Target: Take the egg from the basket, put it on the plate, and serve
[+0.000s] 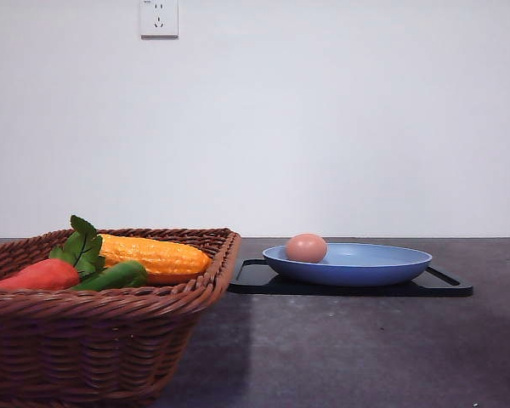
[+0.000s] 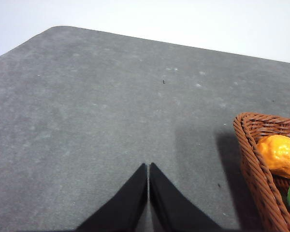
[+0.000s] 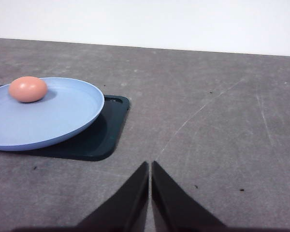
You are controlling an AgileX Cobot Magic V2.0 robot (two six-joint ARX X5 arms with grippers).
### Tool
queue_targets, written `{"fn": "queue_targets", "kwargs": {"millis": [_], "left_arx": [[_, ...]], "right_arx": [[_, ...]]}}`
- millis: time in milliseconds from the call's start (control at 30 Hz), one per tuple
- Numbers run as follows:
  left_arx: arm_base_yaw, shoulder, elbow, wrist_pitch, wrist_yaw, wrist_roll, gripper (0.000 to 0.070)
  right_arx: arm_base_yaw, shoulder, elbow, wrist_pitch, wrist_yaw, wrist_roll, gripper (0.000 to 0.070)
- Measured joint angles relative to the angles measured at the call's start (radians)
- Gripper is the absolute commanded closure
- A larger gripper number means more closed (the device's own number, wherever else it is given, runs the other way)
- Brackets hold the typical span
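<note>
We log: pinkish-brown oval egg (image 1: 306, 247) on light blue round plate (image 1: 365, 268) | dark grey speckled tabletop (image 1: 348, 348), white wall (image 1: 323, 119) | brown woven wicker basket (image 1: 93, 340) lower left | left gripper (image 2: 149, 165), right gripper (image 3: 150, 163) closed, empty

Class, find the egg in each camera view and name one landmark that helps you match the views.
Front view: the egg lies at the left end of the plate.
Left wrist view: not in it.
Right wrist view: the egg lies near the plate's far rim.
Shared landmark: the black tray under the plate.

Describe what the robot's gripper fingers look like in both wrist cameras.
The left gripper and right gripper look alike: two plain matte black fingers, broad at the base and tapering to sharp points, smooth, with no markings or cables visible.
</note>
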Motion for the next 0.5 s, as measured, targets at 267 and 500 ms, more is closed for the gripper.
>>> {"fn": "queue_targets", "kwargs": {"millis": [267,500], "left_arx": [[0.000,0.000,0.000,0.000,0.000,0.000,0.0700],[0.000,0.000,0.000,0.000,0.000,0.000,0.0700]], "right_arx": [[0.000,0.000,0.000,0.000,0.000,0.000,0.0700],[0.000,0.000,0.000,0.000,0.000,0.000,0.0700]]}}
